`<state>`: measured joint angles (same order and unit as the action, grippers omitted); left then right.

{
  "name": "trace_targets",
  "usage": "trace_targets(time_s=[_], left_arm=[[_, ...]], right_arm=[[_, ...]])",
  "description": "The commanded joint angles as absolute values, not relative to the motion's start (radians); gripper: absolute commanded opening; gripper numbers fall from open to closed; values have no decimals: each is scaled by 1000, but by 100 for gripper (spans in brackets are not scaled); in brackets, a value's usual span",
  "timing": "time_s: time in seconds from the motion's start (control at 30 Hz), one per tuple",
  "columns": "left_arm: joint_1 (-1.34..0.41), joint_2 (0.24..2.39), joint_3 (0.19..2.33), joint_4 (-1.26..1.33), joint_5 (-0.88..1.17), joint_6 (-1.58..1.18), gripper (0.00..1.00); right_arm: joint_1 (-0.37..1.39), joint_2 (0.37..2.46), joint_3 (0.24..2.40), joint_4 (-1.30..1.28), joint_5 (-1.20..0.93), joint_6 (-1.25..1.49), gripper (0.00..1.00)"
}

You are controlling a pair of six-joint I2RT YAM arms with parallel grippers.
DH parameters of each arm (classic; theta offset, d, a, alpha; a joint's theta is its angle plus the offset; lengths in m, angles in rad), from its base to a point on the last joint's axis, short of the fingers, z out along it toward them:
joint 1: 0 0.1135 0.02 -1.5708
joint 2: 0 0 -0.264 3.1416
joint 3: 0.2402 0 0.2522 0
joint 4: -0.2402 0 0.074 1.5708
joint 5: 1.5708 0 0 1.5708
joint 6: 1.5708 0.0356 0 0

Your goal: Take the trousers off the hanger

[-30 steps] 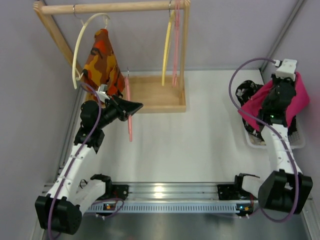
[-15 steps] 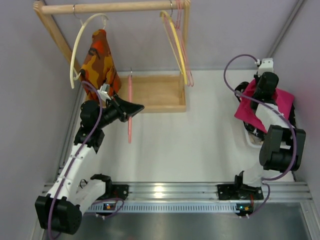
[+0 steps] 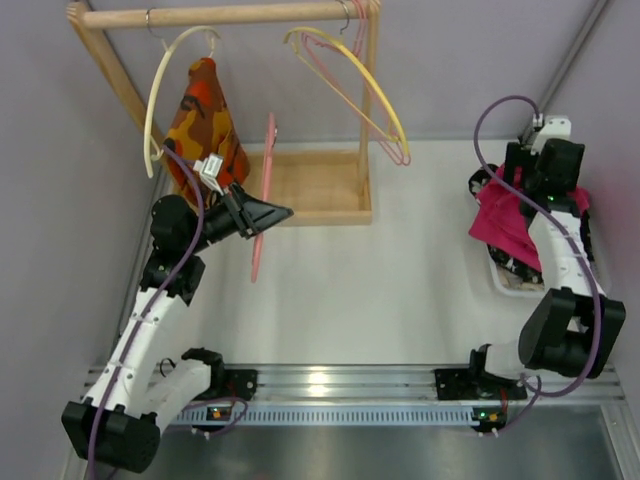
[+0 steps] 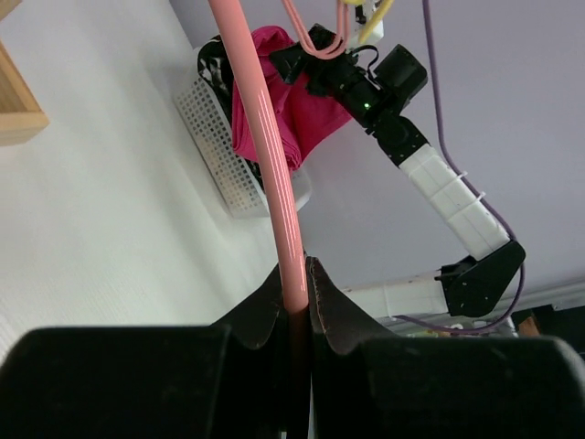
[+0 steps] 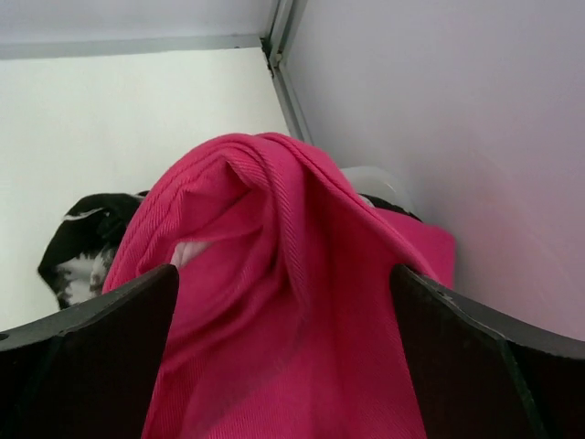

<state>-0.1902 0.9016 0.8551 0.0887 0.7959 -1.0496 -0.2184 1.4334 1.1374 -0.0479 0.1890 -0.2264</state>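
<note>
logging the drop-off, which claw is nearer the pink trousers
Right. The right claw is at the trousers, open with the cloth between its fingers. The left claw is far across the table, near the wooden rack, shut on the hanger.

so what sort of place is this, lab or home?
Most likely a lab test cell: bare grey walls boxing a white table, left arm and right arm bolted to an aluminium rail, and a small wooden rack of hangers as prop.
</note>
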Motion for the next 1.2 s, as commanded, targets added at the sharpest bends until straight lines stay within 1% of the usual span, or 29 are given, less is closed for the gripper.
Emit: trace_targets(time_s=[0.0,0.1,0.27,0.4,0.5,0.67,0.97,1.17], left_arm=[[-215,911,949,150,793,-940,0],[-227,968,1023,150,744,-919,0],[-238,1049,1130,150,603,-885,0],[-267,1129,1221,150,551,-862,0],[-287,1204,1296,152,535,-867,0],[-311,1296,1414,190,531,-871,0],[-360,1457,1632,196,497,-881,0],[-399,1537,1695,196,463,-877,0]], right_arm=[[-252,1294,1204,-195,126,-155,99],[-261,1209,1206,-244,106,-144,99],[-264,1114,1262,-339,94,-126,99],[-265,1040,1330,-409,71,-86,99],[-267,999,1384,-445,13,-57,99],[-267,985,1480,-526,-21,-14,99],[-265,948,1468,-535,-74,92,99],[-267,937,1471,-532,-75,84,100]])
